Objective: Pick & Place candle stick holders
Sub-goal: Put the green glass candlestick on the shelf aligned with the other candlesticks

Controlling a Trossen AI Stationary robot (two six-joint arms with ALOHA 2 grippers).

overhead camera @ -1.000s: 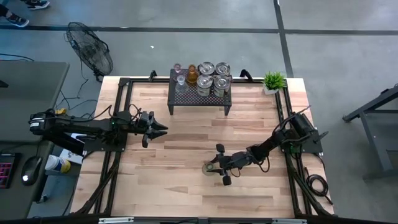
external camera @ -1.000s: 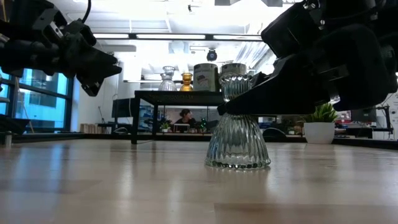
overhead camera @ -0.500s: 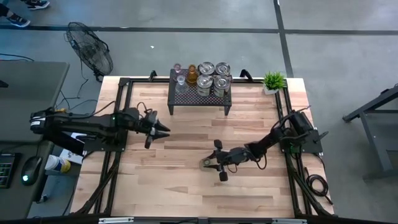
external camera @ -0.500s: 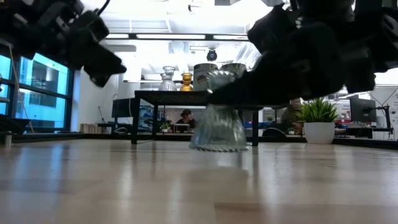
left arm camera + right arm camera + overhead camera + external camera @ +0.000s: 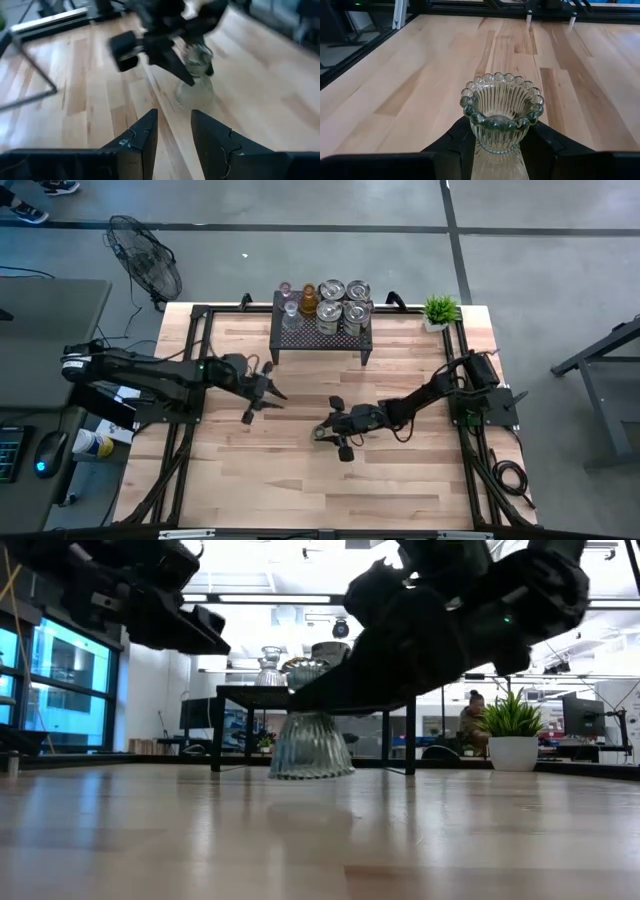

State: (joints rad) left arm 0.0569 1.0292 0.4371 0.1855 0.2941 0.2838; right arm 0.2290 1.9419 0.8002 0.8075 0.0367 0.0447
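Right gripper (image 5: 502, 145) clamping clear ribbed holder (image 5: 501, 117), upright

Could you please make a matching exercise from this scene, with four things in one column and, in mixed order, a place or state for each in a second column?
Things:
1. ribbed clear glass holder
2. left gripper
3. potted plant
4. amber holder

Places or states:
A. at the table's far right corner
B. on the black rack with the other holders
C. between the fingers of the right gripper
D. holding nothing, over the table in front of the rack's left end

Right pairs: 1-C, 2-D, 3-A, 4-B
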